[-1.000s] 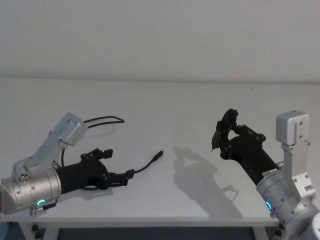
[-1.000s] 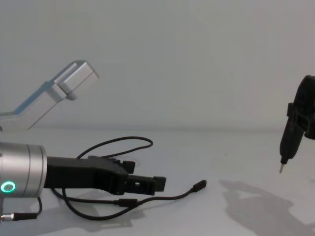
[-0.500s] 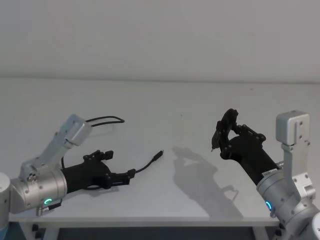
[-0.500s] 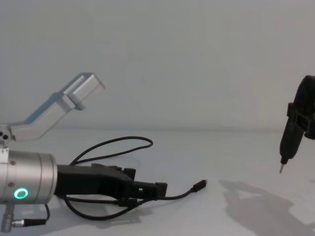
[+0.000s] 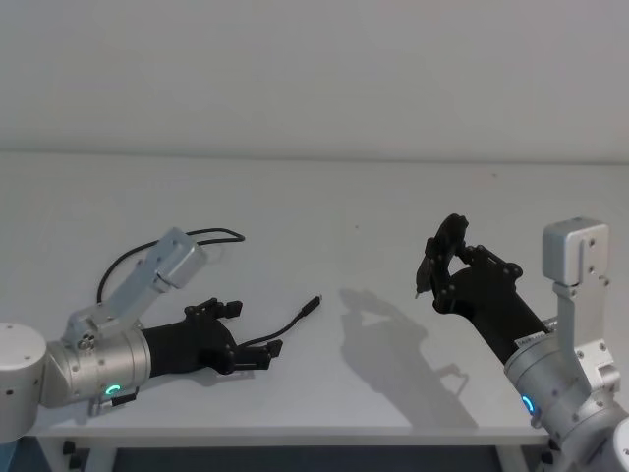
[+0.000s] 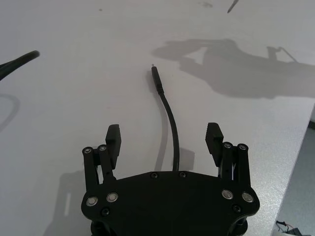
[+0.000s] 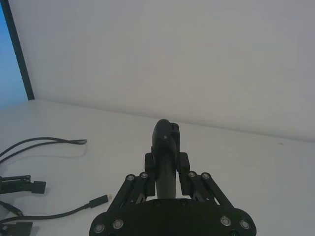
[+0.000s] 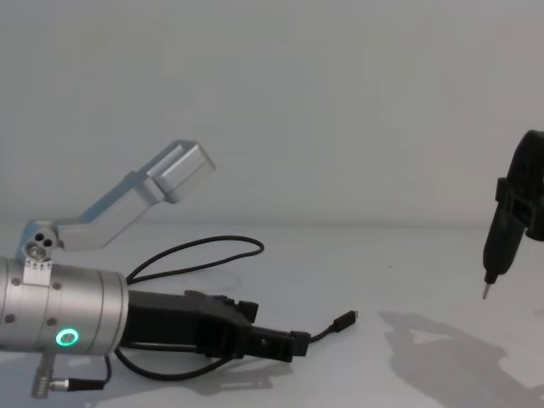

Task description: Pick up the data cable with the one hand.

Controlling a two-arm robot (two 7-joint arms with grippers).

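The data cable (image 5: pixel 295 320) lay on the white worktop (image 5: pixel 344 197), left of the middle. Its free end, with a small black plug (image 5: pixel 314 302), pointed toward the centre of the worktop. From that plug the cable (image 8: pixel 323 331) ran back toward the robot's left side and passed under the left tool (image 5: pixel 254 329). Farther back it swung round in a long loop (image 5: pixel 211 234) behind the left arm.

The left tool (image 8: pixel 289 344) sat low over the worktop, reaching forward along the cable. In the left wrist view its jaws stood wide apart, and the cable (image 6: pixel 172 128) ran up the gap between the two fingers (image 6: pixel 112 135), touching neither. The plug (image 6: pixel 156 78) lay on the bare worktop beyond the fingertips. A green ring light glowed on the silver wrist behind the tool.

The right tool (image 5: pixel 425 280) hung in the air well apart from the cable, over the right side of the worktop. Its jaws were closed on a black pen-like object ending in a thin point that aimed downward (image 8: pixel 486 289). Its shadow (image 5: pixel 393 334) fell on the worktop between the two tools. In the right wrist view the cable (image 7: pixel 64 214) lay far off to the side.
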